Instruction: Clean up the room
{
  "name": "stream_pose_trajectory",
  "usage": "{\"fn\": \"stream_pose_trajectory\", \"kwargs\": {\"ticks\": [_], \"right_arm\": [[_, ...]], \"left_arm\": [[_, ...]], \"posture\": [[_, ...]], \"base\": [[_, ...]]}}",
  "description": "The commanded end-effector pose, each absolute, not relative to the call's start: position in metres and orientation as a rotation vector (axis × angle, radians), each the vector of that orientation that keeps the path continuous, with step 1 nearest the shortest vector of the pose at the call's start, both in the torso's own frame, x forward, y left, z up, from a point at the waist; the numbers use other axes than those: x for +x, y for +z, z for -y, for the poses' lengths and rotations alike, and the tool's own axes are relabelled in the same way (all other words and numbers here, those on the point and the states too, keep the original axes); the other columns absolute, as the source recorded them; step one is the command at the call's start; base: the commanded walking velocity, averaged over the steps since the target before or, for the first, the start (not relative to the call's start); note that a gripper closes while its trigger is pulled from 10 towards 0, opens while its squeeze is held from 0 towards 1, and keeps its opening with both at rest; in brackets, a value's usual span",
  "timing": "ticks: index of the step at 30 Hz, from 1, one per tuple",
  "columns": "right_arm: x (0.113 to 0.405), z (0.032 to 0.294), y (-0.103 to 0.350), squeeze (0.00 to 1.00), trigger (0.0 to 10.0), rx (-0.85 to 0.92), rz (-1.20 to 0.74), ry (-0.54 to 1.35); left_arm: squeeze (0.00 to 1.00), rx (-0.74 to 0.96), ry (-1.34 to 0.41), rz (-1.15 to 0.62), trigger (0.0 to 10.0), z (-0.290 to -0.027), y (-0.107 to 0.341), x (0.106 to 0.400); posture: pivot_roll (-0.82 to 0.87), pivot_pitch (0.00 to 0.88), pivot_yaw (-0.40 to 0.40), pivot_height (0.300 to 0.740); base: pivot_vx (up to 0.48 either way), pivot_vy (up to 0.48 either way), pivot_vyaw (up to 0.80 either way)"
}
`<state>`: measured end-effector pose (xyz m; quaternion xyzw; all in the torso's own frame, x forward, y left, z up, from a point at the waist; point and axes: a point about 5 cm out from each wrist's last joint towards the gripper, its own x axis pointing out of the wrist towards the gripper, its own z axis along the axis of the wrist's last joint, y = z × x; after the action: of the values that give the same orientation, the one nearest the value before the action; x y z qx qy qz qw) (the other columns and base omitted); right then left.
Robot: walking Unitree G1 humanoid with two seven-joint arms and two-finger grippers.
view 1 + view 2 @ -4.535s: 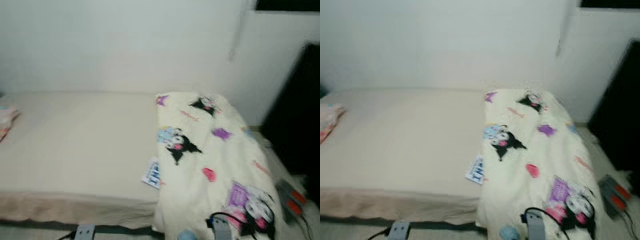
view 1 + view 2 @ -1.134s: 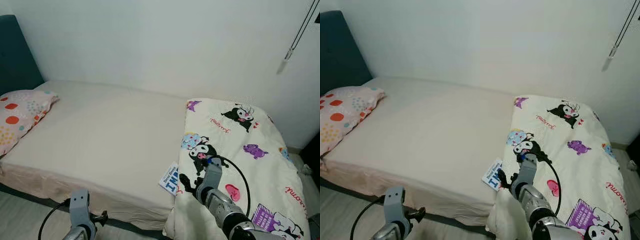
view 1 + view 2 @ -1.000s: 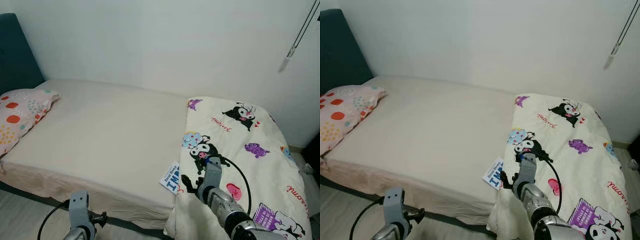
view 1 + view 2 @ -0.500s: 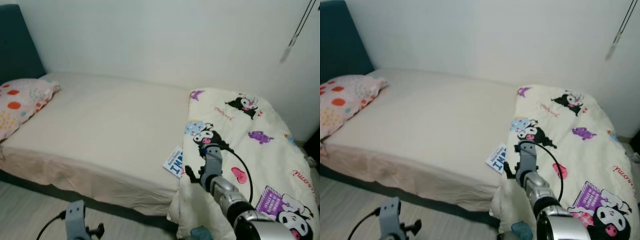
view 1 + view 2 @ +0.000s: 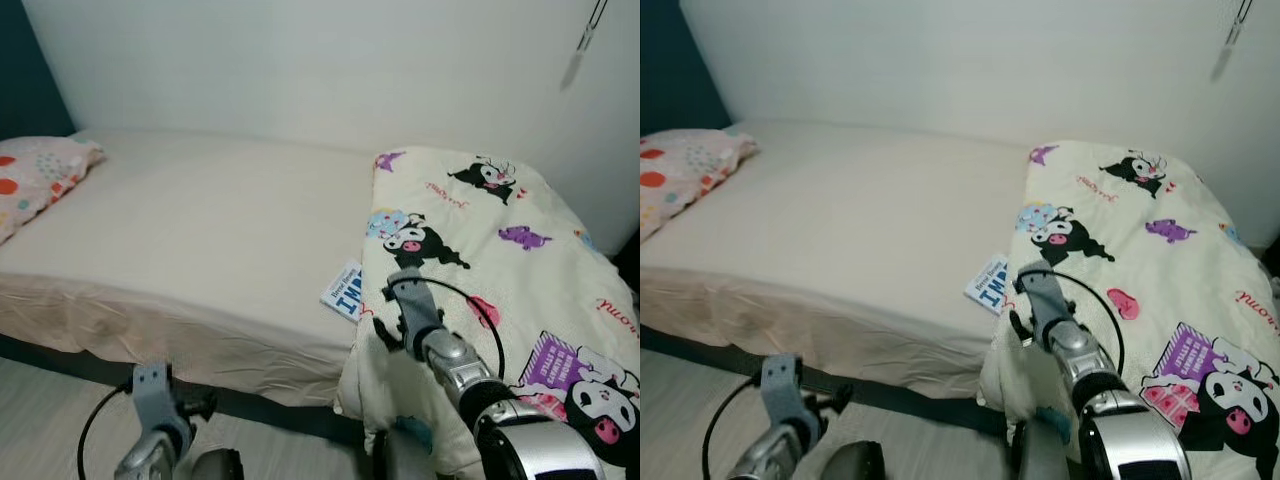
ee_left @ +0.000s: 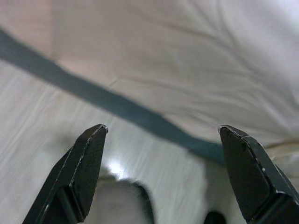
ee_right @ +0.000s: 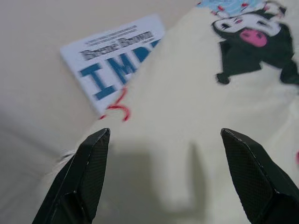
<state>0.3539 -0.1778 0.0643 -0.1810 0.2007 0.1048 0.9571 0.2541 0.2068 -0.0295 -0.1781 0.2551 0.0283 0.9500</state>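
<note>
A white book with blue lettering (image 7: 112, 51) lies on the beige bed (image 5: 200, 220), one corner tucked under the edge of a cream cartoon-print quilt (image 5: 480, 250). My right gripper (image 7: 166, 133) hovers open just above the quilt's edge, right beside the book (image 5: 345, 291), with nothing between its fingers. My left gripper (image 6: 161, 128) hangs low and open over the floor, facing the bed's draped sheet and dark frame strip (image 6: 93, 93).
A spotted pink pillow (image 5: 35, 175) lies at the bed's left end by a dark teal headboard (image 5: 30, 90). The white wall runs behind the bed, with a blind cord (image 5: 580, 45) at the right. Pale wood floor (image 5: 50, 410) lies in front.
The camera has swung left and dipped since the first frames, and both arms have come up into view. Over the last second the right gripper has edged closer to the book at the quilt's edge.
</note>
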Motion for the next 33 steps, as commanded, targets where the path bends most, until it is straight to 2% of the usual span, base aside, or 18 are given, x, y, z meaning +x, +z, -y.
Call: {"fn": "stream_pose_trajectory", "kwargs": {"ticks": [1,4,5,7,9,12,15,18,23,27,28,29,33], "right_arm": [[0.361,0.178,0.076,0.00,10.0,-0.411,-0.363,0.220],[0.364,0.177,0.081,0.00,10.0,-0.435,-0.347,0.229],[0.367,0.175,0.086,0.00,10.0,-0.465,-0.329,0.242],[0.370,0.173,0.092,0.00,10.0,-0.494,-0.314,0.255],[0.377,0.165,0.103,0.00,10.0,-0.546,-0.276,0.285],[0.379,0.163,0.107,0.00,10.0,-0.560,-0.261,0.297],[0.388,0.148,0.126,0.00,10.0,-0.659,-0.194,0.352],[0.390,0.144,0.130,0.00,10.0,-0.698,-0.183,0.363],[0.393,0.134,0.136,0.00,10.0,-0.841,-0.169,0.410],[0.393,0.131,0.136,0.00,10.0,-0.862,-0.168,0.435],[0.391,0.131,0.130,0.00,10.0,-0.974,-0.189,0.445],[0.391,0.134,0.126,0.00,10.0,-1.058,-0.204,0.430],[0.391,0.139,0.124,0.00,10.0,-1.086,-0.220,0.397]], "left_arm": [[0.00,-0.358,0.063,-0.483,10.0,-0.216,-0.025,0.255],[0.00,-0.357,0.056,-0.464,10.0,-0.217,-0.024,0.254],[0.00,-0.357,0.046,-0.440,10.0,-0.219,-0.023,0.252],[0.00,-0.356,0.037,-0.420,10.0,-0.221,-0.022,0.251],[0.00,-0.349,0.019,-0.377,10.0,-0.224,-0.020,0.244],[0.00,-0.346,0.012,-0.362,10.0,-0.225,-0.020,0.240],[0.00,-0.334,-0.011,-0.291,10.0,-0.226,-0.011,0.229],[0.00,-0.330,-0.018,-0.274,10.0,-0.226,-0.008,0.227],[0.00,-0.320,-0.046,-0.223,10.0,-0.223,0.007,0.224],[0.00,-0.319,-0.057,-0.208,10.0,-0.221,0.013,0.222],[0.00,-0.321,-0.086,-0.198,10.0,-0.214,0.022,0.214],[0.00,-0.325,-0.098,-0.203,10.0,-0.210,0.027,0.208],[0.00,-0.329,-0.101,-0.206,10.0,-0.208,0.031,0.204]], "posture": [[0.05,0.013,-0.035,0.515],[0.07,0.048,-0.034,0.510],[0.09,0.091,-0.033,0.505],[0.09,0.099,-0.034,0.500],[0.13,0.162,-0.036,0.490],[0.14,0.177,-0.038,0.485],[0.19,0.255,-0.042,0.470],[0.19,0.255,-0.042,0.465],[0.20,0.316,-0.041,0.450],[0.20,0.334,-0.038,0.445],[0.21,0.379,-0.034,0.435],[0.21,0.383,-0.034,0.425],[0.21,0.405,-0.035,0.416]], "base": [[0.000,0.000,0.00],[0.000,0.000,0.00],[0.000,0.000,0.00],[0.000,0.000,0.00],[0.000,0.000,0.00],[0.000,0.000,0.00],[0.000,0.000,0.00],[0.000,0.000,0.00],[0.000,0.000,0.00],[0.000,0.000,0.00],[0.000,0.000,0.00],[0.000,0.000,0.00],[0.000,0.000,0.00]]}}
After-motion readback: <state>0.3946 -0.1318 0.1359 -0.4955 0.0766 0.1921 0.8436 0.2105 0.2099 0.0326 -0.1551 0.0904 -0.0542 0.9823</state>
